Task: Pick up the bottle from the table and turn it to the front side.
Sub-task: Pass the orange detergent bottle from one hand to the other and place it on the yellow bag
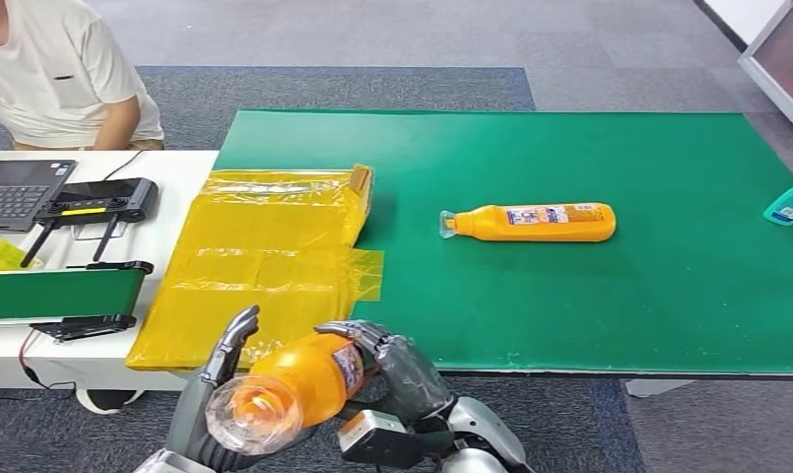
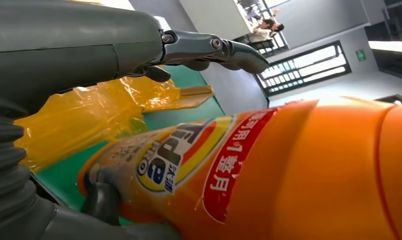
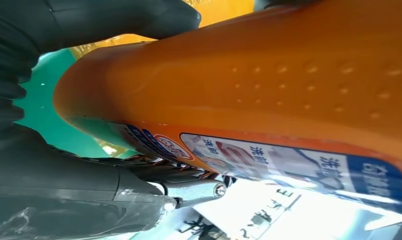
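Orange bottle (image 1: pixel 294 384) with clear cap and red-blue label lies gripped between left hand (image 1: pixel 210 394) and right hand (image 1: pixel 402 370).

An office-like test room: grey carpet floor (image 1: pixel 372 39), green-matted surface (image 1: pixel 569 296), open dark laptop (image 1: pixel 18 192) at ten o'clock.

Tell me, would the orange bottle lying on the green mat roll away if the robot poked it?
The lying bottle looks flattish, so it would probably slide or wobble rather than roll. Its smooth plastic could be slippery on the green mat. It looks stiff, not floppy.
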`<state>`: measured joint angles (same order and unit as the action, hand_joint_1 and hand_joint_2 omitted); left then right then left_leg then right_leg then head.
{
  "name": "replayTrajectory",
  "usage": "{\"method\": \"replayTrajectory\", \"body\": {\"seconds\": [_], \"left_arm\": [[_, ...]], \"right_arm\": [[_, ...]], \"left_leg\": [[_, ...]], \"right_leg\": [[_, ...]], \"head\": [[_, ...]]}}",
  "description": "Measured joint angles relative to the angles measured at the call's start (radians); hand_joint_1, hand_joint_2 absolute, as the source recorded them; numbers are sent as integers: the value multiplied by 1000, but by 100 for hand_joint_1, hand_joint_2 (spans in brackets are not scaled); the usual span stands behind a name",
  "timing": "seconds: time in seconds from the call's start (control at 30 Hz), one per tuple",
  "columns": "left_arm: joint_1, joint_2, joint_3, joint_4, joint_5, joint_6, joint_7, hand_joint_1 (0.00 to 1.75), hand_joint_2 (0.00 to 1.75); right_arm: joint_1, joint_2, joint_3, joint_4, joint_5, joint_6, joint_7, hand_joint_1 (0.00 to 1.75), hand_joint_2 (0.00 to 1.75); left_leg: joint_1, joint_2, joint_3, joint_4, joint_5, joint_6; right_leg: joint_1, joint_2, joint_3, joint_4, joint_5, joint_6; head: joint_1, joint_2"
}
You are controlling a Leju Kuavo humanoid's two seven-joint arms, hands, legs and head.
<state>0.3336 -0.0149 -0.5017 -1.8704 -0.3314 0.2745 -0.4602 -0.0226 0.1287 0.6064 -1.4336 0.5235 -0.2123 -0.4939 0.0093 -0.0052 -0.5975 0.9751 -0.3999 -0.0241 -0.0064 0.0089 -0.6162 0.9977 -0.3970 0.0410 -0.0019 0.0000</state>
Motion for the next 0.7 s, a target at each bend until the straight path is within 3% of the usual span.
{"method": "replayTrajectory", "body": {"seconds": [0.33,0.67,0.7], "left_arm": [[-44,21,-63,29,-34,-12,16,0,175],[-68,44,-105,36,-77,24,27,0,175],[-69,45,-108,37,-78,28,27,10,175]], "right_arm": [[-30,-2,33,21,83,-37,7,175,175],[-62,-4,72,175,47,-33,-22,175,175],[-64,-3,74,188,44,-33,-23,175,175]], "left_leg": [[0,0,0,0,0,0],[0,0,0,0,0,0],[0,0,0,0,0,0]], "right_leg": [[0,0,0,0,0,0],[0,0,0,0,0,0],[0,0,0,0,0,0]], "head": [[0,0],[0,0],[0,0]]}}
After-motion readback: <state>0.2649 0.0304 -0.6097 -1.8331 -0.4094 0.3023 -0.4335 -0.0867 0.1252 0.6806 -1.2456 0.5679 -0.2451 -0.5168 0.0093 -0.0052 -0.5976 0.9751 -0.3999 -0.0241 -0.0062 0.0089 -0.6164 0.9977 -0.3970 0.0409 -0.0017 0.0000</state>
